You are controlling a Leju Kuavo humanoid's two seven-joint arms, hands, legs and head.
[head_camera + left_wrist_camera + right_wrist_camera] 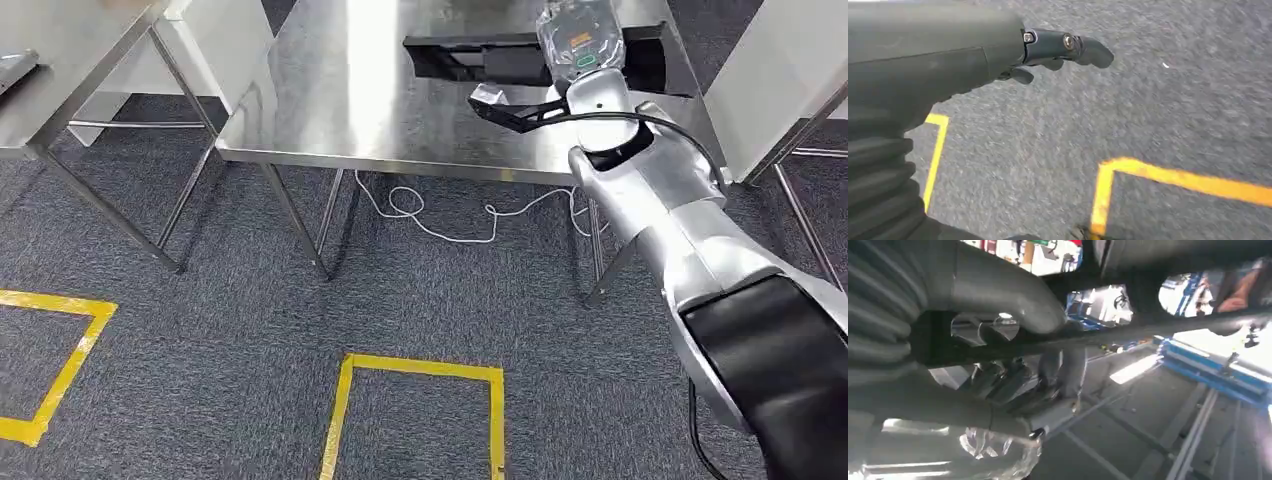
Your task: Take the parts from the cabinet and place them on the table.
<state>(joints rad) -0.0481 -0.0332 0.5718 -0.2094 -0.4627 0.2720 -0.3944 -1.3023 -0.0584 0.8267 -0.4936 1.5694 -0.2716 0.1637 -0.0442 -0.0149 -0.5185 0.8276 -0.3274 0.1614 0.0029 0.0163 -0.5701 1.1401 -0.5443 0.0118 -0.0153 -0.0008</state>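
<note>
Long black part [578, 40] is held by the right robot hand [560, 95] over the steel table [350, 90]; left robot hand [1058, 50] holds nothing.

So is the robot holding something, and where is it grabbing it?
Yes. The right hand holds a long black part partway along its length, over the table. The left hand holds nothing.

Floor: dark grey carpet [250, 330] marked with yellow tape outlines [415, 375]. A stainless steel table [370, 90] stands ahead; a second steel table [60, 60] stands at left. A white cable [440, 225] lies beneath the centre table.
</note>
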